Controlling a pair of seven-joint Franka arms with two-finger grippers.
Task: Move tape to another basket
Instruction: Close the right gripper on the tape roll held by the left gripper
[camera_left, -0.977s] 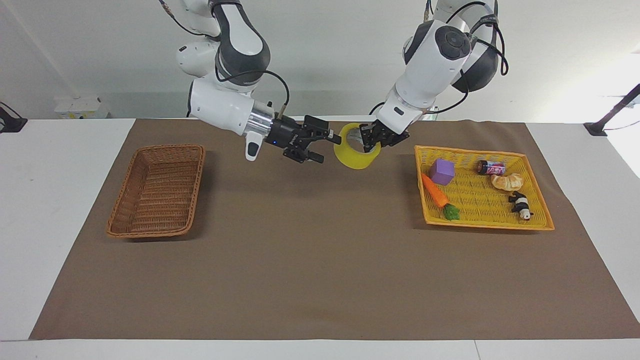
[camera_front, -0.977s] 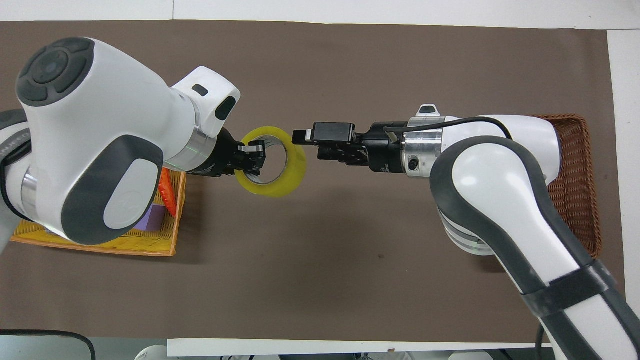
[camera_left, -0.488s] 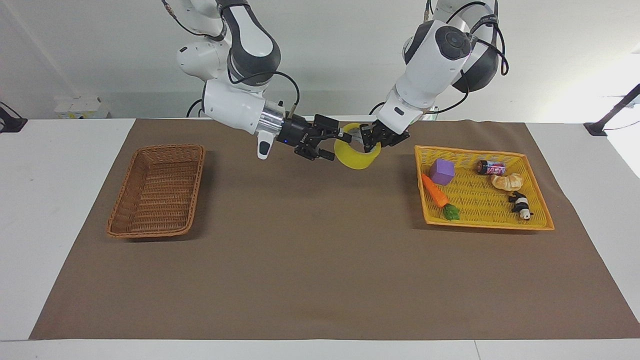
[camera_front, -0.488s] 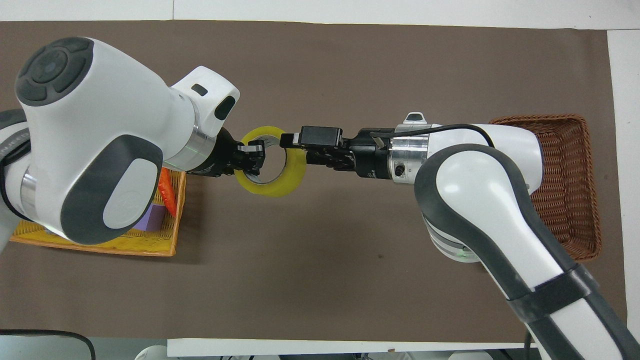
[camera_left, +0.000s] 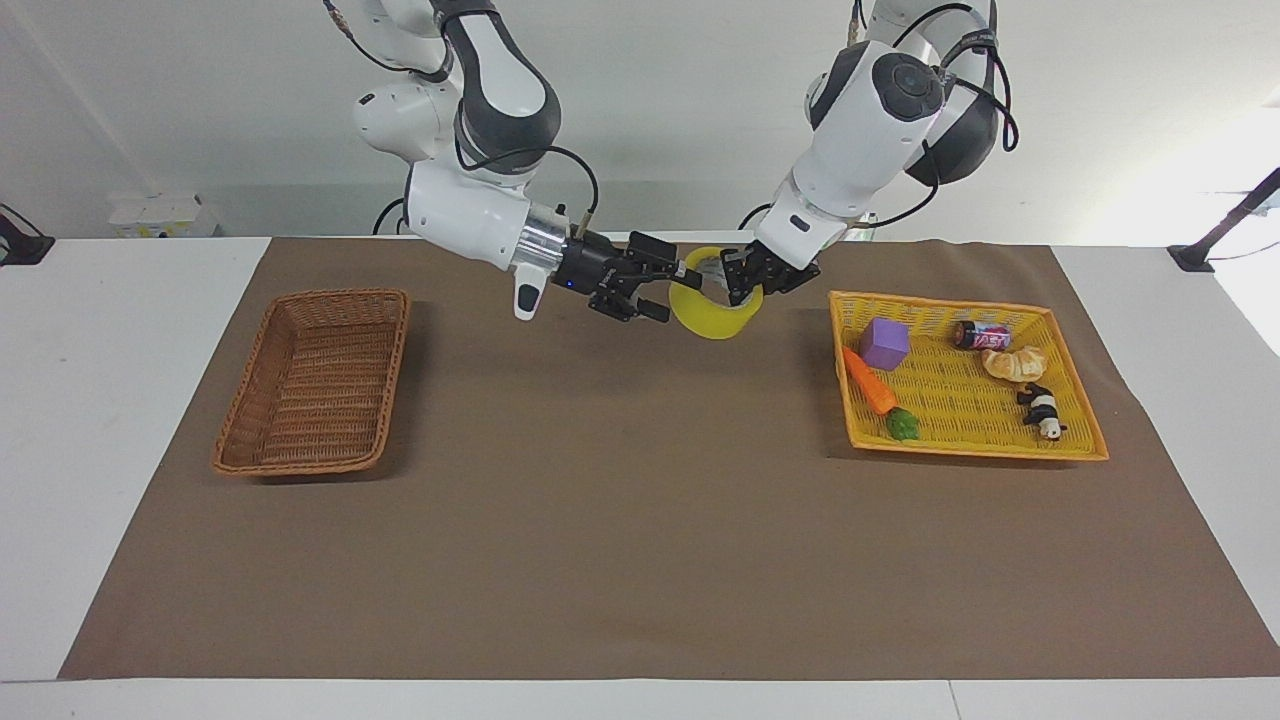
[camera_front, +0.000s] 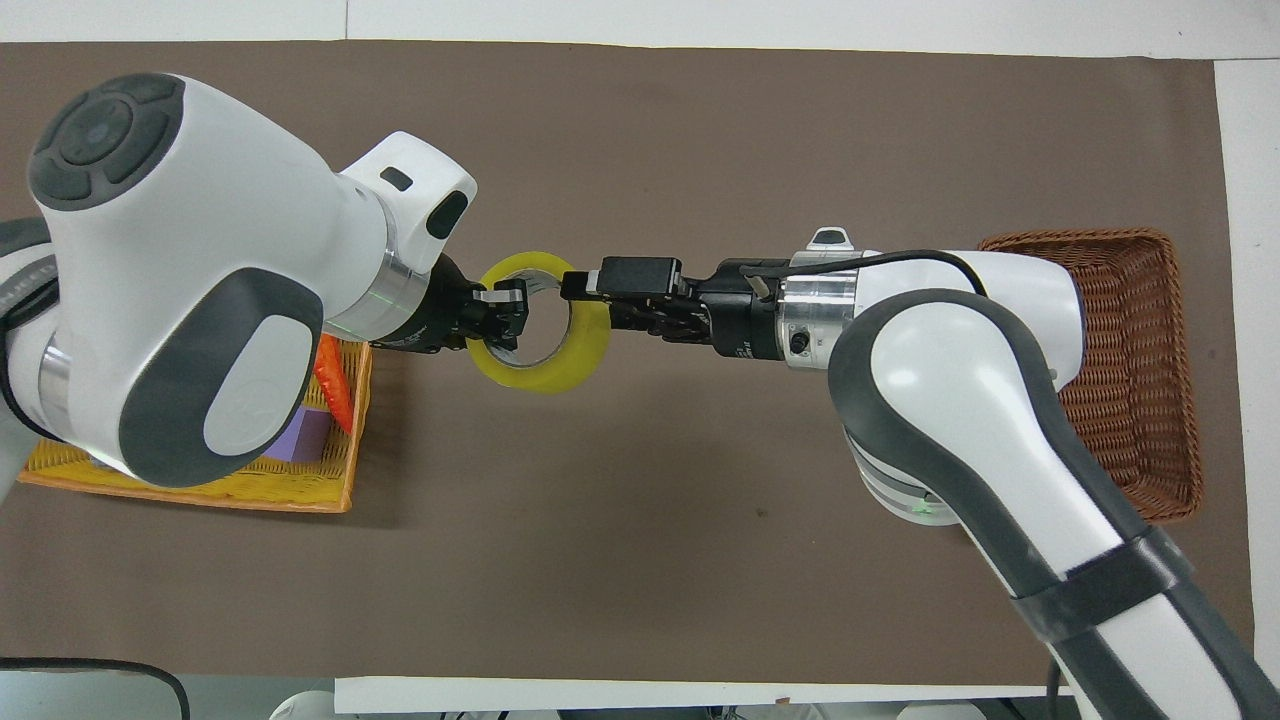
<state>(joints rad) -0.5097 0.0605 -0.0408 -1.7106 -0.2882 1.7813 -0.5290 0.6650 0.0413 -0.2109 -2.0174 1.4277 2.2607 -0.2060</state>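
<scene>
Yellow tape (camera_left: 712, 312) hanging in mid-air between two grippers, over the brown mat.

Clenching the roll's wall, the left gripper (camera_left: 741, 278) is gripping the tape at the side toward the left arm's end of the tabletop, its forearm sloping down from a raised elbow. The right gripper (camera_left: 668, 287) is reaching in almost level, fingers straddling the roll's other wall; whether they are already pinching it cannot be told. The tape is tilting, its open core facing up and toward the robots, its axis leaning. The brown wicker basket (camera_left: 312, 381) is sitting near the right arm's end, the yellow basket (camera_left: 968, 377) near the left arm's.
</scene>
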